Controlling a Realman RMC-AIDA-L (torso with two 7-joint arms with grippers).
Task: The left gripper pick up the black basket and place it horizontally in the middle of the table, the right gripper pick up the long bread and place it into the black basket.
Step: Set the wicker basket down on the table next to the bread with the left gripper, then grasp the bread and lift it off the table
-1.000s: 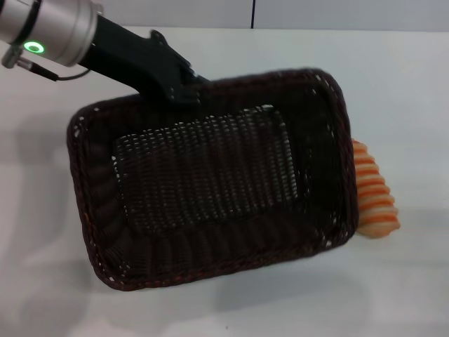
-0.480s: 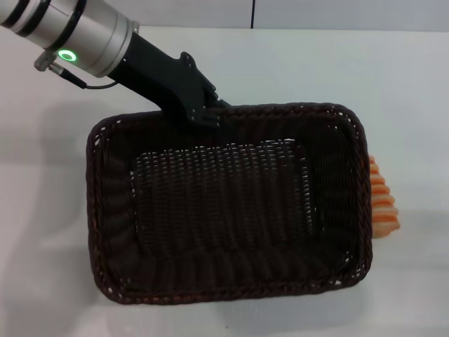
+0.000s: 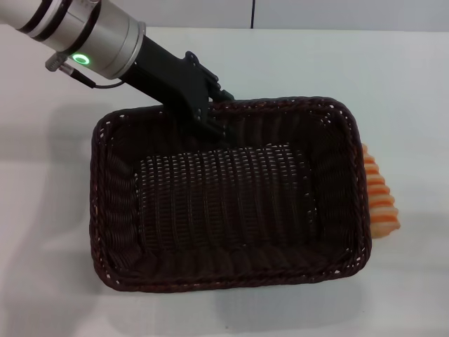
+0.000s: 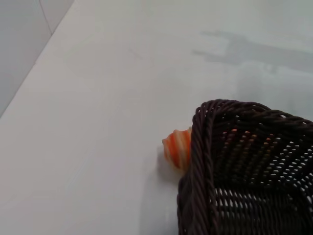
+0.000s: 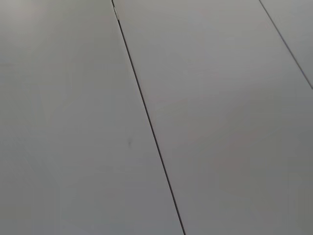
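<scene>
The black basket [image 3: 105, 210] lies nearly level across the middle of the white table [image 3: 407, 91] in the head view. My left gripper [image 3: 207, 119] is opening at the basket's far rim. The long bread [image 3: 381, 203], orange and cream striped, lies on the table just past the basket's right end, mostly hidden behind the rim. In the left wrist view a corner of the basket [image 4: 205, 161] shows with the bread's end [image 4: 177, 147] beside it. My right gripper is not in view.
A grey wall with a dark seam [image 3: 252, 14] runs behind the table's far edge. The right wrist view shows only grey panels with a dark seam [image 5: 146, 117].
My left gripper has swung the basket from a tilted diagonal to nearly level and moved right with it. The basket now hides more of the bread.
</scene>
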